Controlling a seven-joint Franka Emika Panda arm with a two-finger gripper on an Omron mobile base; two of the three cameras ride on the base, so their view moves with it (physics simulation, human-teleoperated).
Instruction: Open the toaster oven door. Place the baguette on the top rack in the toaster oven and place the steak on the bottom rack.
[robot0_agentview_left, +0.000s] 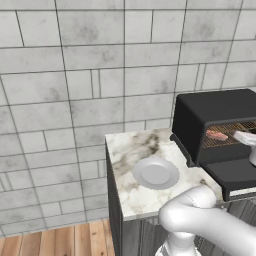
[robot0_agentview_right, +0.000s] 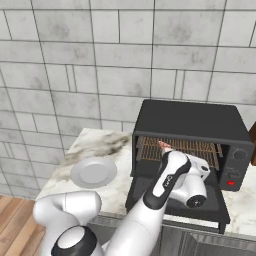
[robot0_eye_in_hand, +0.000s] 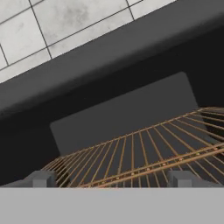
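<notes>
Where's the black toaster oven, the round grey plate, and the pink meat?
Black boxy toaster oven (robot0_agentview_right: 192, 120): right base view, on its flat top.
Round grey plate (robot0_agentview_left: 156, 173): left base view, on its middle.
Flat pink-red steak (robot0_agentview_left: 217, 135): left base view, on the meat's middle, on a rack.

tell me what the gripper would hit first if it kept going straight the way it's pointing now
Probably the copper wire rack inside the toaster oven. The open gripper points into the cavity just over that rack, angled slightly down; if it clears the wires, the dark back wall comes next. Depth is hard to judge.
</notes>
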